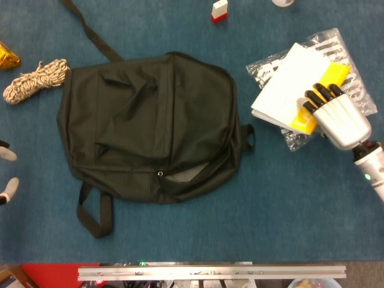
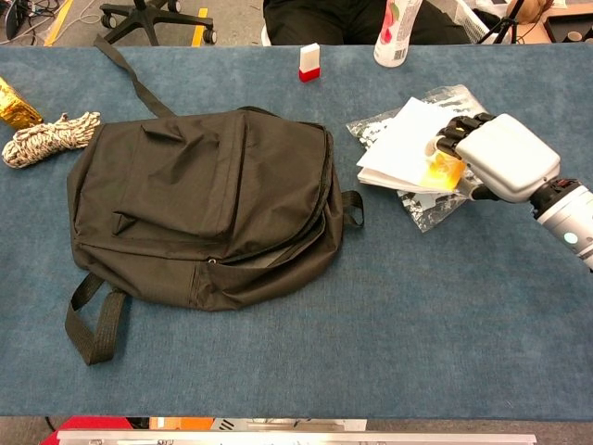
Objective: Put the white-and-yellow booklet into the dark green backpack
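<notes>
Right hand (image 1: 341, 120) w/ fingers (image 1: 318, 96) wrapped round white-and-yellow booklet (image 1: 288, 90), still lying on striped plastic bag (image 1: 345, 51). Dark green backpack (image 1: 150, 126) flat on tabletop (image 1: 270, 210), apart. Left hand (image 1: 7, 174) at edge, can't tell fingers.

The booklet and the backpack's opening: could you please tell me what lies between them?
Only bare blue table and the backpack's small side loop separate them from the booklet, held by the right hand; the head view shows it.
</notes>
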